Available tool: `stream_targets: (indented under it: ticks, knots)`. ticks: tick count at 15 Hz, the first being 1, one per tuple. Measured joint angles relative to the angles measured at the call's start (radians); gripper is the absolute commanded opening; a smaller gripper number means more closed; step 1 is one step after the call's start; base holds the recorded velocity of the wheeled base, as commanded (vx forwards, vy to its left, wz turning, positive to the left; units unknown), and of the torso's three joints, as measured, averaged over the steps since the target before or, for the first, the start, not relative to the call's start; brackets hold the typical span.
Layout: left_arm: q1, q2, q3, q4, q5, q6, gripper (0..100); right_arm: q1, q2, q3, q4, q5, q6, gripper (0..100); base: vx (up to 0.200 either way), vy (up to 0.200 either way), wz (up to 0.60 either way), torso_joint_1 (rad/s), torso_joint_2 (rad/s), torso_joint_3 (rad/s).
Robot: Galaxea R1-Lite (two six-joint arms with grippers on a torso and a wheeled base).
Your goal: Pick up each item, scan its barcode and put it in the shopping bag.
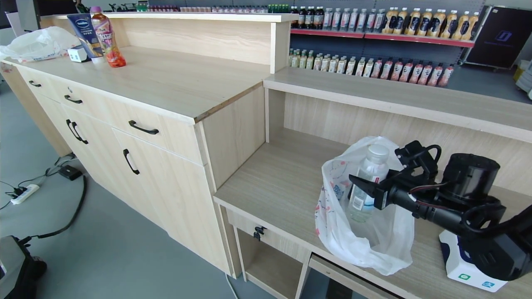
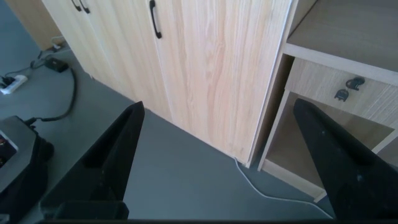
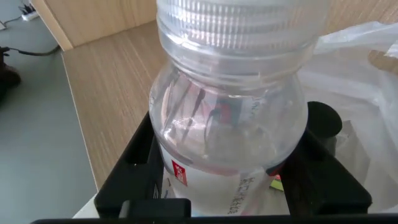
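My right tool was clenched around the bottle, upright in the mouth of the bag on the tabletop at the head view's lower right, while my left tool hung released above the floor.

Tall wood counter at L, black handles across its front. Lower desk joined at R, under a ledge. Below desk edge, small drawer w/ key lock. Behind, store shelves w/ two rows of drinks. On grey floor: white power strip, black adapter, thick black cable.
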Motion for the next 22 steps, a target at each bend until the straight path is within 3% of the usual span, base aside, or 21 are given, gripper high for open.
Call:
stream_targets:
  ticks: [7, 15, 16, 22]
  knots:
    - [0.000, 0.000, 0.000, 0.001, 0.000, 0.001, 100, 0.014, 0.141, -0.002, -0.135, 0.001, 0.000, 0, 0.000, 0.000, 0.00, 0.000, 0.00, 0.000]
    - [0.000, 0.000, 0.000, 0.000, 0.000, 0.000, 100, 0.019, 0.203, -0.006, -0.146, 0.006, -0.001, 0, 0.000, 0.000, 0.00, 0.000, 0.00, 0.000]
    - [0.000, 0.000, 0.000, 0.000, 0.000, 0.000, 100, 0.023, 0.203, -0.004, -0.144, 0.006, -0.002, 100, 0.000, 0.000, 0.00, 0.000, 0.00, 0.000]
    - [0.000, 0.000, 0.000, 0.000, 0.000, 0.000, 100, 0.032, 0.147, -0.002, -0.090, 0.013, 0.002, 100, 0.000, 0.000, 0.00, 0.000, 0.00, 0.000]
